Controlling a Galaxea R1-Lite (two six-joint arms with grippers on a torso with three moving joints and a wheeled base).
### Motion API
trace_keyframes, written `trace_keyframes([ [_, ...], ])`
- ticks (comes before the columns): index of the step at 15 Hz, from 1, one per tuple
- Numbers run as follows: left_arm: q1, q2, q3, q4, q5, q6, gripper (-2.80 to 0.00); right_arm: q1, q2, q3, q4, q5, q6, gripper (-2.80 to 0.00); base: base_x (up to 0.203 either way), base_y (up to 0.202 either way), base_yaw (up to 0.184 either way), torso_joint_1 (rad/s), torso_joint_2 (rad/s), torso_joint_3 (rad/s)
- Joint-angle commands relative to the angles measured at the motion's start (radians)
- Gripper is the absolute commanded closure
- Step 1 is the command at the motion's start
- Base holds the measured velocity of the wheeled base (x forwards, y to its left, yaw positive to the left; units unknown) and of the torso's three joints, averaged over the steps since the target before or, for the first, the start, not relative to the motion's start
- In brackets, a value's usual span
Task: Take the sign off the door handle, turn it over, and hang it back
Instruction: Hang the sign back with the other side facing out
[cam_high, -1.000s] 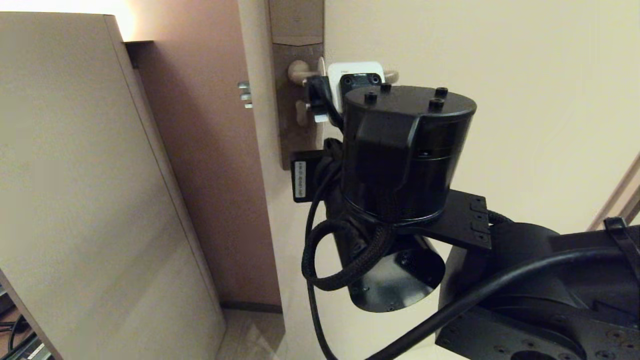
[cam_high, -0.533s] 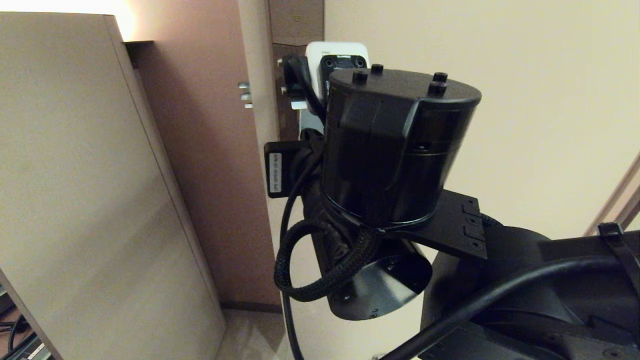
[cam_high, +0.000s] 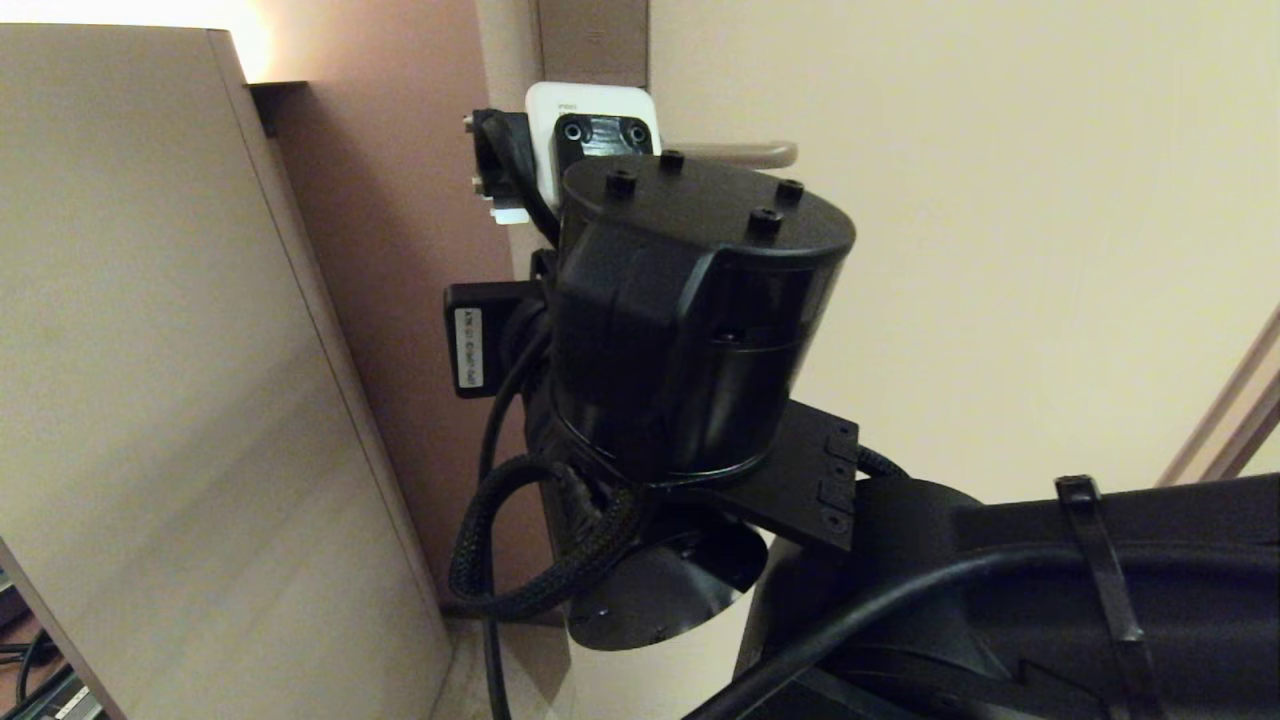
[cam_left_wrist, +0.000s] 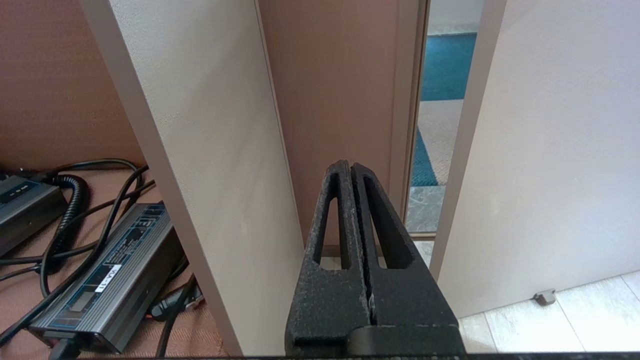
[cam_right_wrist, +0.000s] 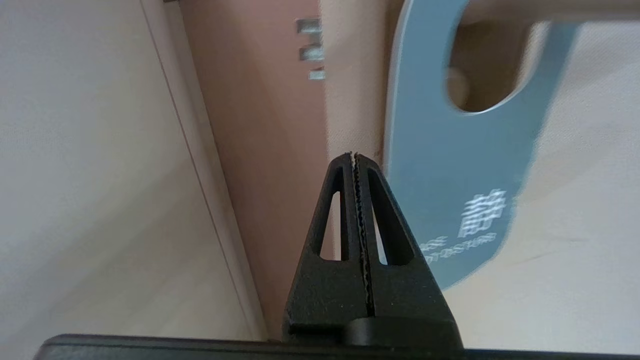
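Right tool (cam_right_wrist: 356, 156): fingers pressed together, teeth meshed along the seam, nothing between them. In the right wrist view the closed tip sits just beside the sign's near edge; whether it touches the card cannot be told.

Sign (cam_right_wrist: 450, 170): hanging on the door handle (cam_high: 735, 153), teal face toward the right wrist camera, white lettering near its rounded far end, blurred and not legible. The handle bar passes through the oval hole, so the sign has not been taken off. In the head view the sign is hidden behind the right arm.

Door handle: in the head view only the outer stretch of the lever shows, level, projecting past the top of the arm's black cylindrical joint. Its plate is mostly covered by the arm and the white wrist camera housing (cam_high: 592, 110).

Right arm (cam_high: 700, 330): raised in front of the door (cam_high: 950, 250), filling the centre and lower right of the head view, with a braided cable loop (cam_high: 520, 540) hanging under the joint.

Left tool (cam_left_wrist: 351, 167): fingers together, empty, low down and well apart from the handle. It points at the gap between a tall beige panel (cam_left_wrist: 210, 150) and the door frame. Beyond the gap, blue carpet (cam_left_wrist: 445, 65) is visible. Beside the panel, on the brown floor, lie two grey power units (cam_left_wrist: 110, 270) and black cables (cam_left_wrist: 75, 200).

A metal doorstop (cam_left_wrist: 544, 297) is on the pale floor at the foot of the door.
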Motion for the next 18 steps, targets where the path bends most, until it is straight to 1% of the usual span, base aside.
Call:
trace_keyframes([
  [1,0.000,0.000,0.000,-0.001,0.000,0.001,0.00,0.001,0.033,-0.021,-0.004,-0.005,0.001,0.00,0.000,0.000,0.000,0.000,0.00,0.000],
  [3,0.000,0.000,0.000,-0.001,0.001,0.001,0.00,-0.001,0.057,-0.062,-0.004,-0.005,0.003,0.00,0.000,0.000,0.000,0.000,0.00,0.000],
  [9,0.000,0.000,0.000,-0.001,0.001,0.001,0.00,0.001,0.044,-0.036,0.003,-0.004,0.003,0.00,0.000,0.000,0.000,0.000,0.00,0.000],
  [13,0.000,0.000,0.000,-0.001,0.001,0.001,0.00,0.011,-0.059,0.128,0.026,0.018,0.000,0.00,0.000,0.000,0.000,0.000,0.00,0.000],
  [18,0.000,0.000,0.000,-0.001,-0.001,0.001,0.00,0.012,-0.175,0.280,0.086,0.037,0.004,0.00,0.000,0.000,0.000,0.000,0.00,0.000],
])
